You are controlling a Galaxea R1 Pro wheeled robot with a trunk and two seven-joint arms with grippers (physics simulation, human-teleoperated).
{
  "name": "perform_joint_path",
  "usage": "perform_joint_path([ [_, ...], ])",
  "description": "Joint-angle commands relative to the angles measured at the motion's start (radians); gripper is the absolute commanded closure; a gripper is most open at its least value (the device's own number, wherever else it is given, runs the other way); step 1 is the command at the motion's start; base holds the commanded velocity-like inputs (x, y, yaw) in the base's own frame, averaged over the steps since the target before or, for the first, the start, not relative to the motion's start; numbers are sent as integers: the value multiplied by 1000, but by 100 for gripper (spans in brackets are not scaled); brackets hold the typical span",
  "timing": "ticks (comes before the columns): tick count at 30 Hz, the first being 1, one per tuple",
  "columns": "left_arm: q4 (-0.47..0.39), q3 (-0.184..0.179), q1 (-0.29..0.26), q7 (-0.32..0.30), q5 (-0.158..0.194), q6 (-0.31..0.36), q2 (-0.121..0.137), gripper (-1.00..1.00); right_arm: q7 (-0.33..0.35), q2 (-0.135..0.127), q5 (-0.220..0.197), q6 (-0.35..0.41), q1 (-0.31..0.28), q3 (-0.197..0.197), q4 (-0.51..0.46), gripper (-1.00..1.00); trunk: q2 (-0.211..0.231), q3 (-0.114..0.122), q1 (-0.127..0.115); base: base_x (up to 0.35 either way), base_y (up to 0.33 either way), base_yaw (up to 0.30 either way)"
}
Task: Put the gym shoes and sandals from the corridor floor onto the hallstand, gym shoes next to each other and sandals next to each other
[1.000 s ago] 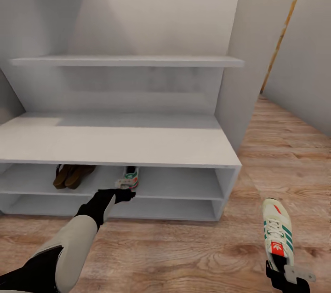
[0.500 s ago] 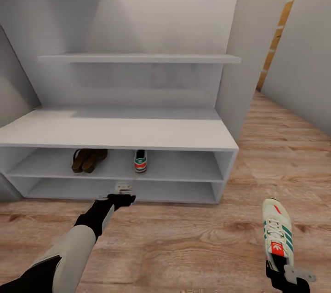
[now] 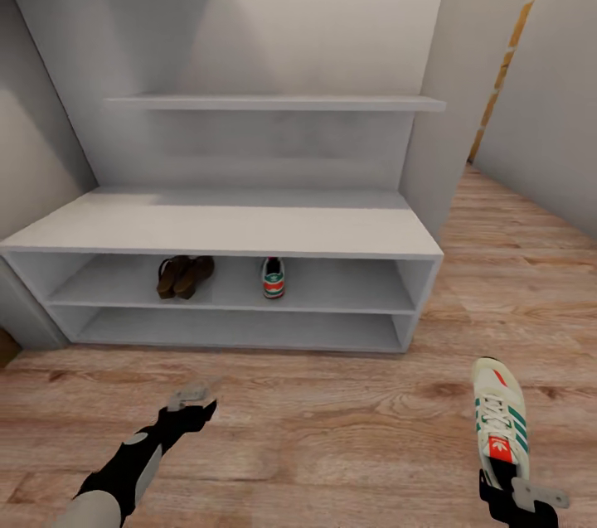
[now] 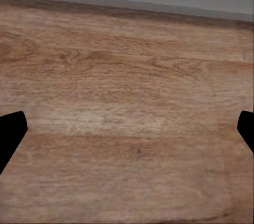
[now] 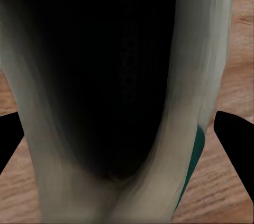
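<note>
R claw [image 3: 516, 496] grips white leather gym shoe [image 3: 500, 419] w/ green stripes; L claw [image 3: 189, 395] spread wide, empty, over grainy wood-plank floor [image 3: 332, 437].

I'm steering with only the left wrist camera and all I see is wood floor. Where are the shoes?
Observer: One gym shoe stands on the hallstand, on its upper shoe shelf, apart from the sandals.
Operator: And the other shoe?
Observer: The right gripper holds the second gym shoe by its heel, off the rack.
Operator: Is my gripper holding anything?
Observer: No, the left gripper is open above the floor.
</note>
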Motion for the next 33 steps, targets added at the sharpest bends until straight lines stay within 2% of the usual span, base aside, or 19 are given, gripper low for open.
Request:
perform_joint_path([
  [1, 1, 8, 6, -23, -4, -12, 9, -100, -6, 0, -6, -3, 0, 9, 0, 100, 0, -1, 0, -12, 290, 0],
  [3, 2, 8, 39, -101, 25, -41, 49, -100, -6, 0, -6, -4, 0, 9, 0, 100, 0, -1, 0, -5, 299, 0],
  [5, 4, 8, 55, -131, 37, -57, 67, -100, -5, -1, -5, -4, 0, 9, 0, 100, 0, -1, 0, -3, 302, 0],
  [6, 8, 8, 71, -160, 49, -80, 87, -100, -5, 0, -5, -4, 0, 9, 1, 100, 0, -1, 0, -2, 303, 0],
  [11, 16, 8, 111, -239, 87, -159, 141, -100, -5, 1, -4, -4, 0, 9, 1, 100, 0, -1, 0, -1, 304, 0],
  [15, 19, 8, 172, -294, 147, -205, 181, -100, -6, 1, -4, -4, 0, 9, 2, 100, 0, -1, 0, 0, 305, 0],
  [20, 18, 8, 224, -309, 206, -227, 194, -100, -5, 1, -4, -4, 0, 9, 2, 100, 0, -1, 0, 0, 305, 0],
  [23, 19, 7, 240, -310, 219, -259, 194, -100, -4, 1, -3, -4, 0, 10, 2, 100, 0, -1, 0, 0, 305, 0],
  [33, 19, 5, 250, -311, 221, -283, 194, -100, -6, 9, -6, -4, 0, 10, 0, 100, 0, -1, 0, 77, 305, 0],
])
